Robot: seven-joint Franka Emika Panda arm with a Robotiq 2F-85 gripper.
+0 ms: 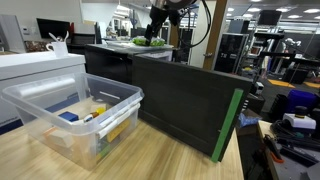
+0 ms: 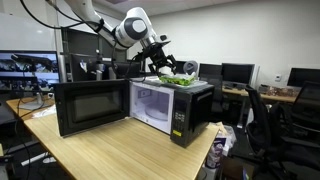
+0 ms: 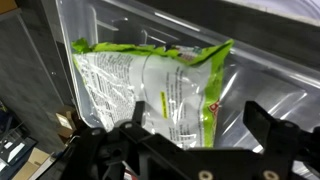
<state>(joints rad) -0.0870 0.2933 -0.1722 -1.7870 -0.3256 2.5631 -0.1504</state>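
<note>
Hovering pincer [image 3: 193, 110], fingers apart, green bag [image 3: 150, 75] just beneath

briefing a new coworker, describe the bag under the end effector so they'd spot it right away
Find the black microwave with its door open on the wooden table. On its top lies a flat bag, right below the open end effector. Its pale print and bright green edges stand out against the dark casing.

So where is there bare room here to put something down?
Bare light wooden tabletop lies in front of the black microwave and its open door. Crowded: the microwave top, taken by a green-and-white bag under the open gripper.
</note>
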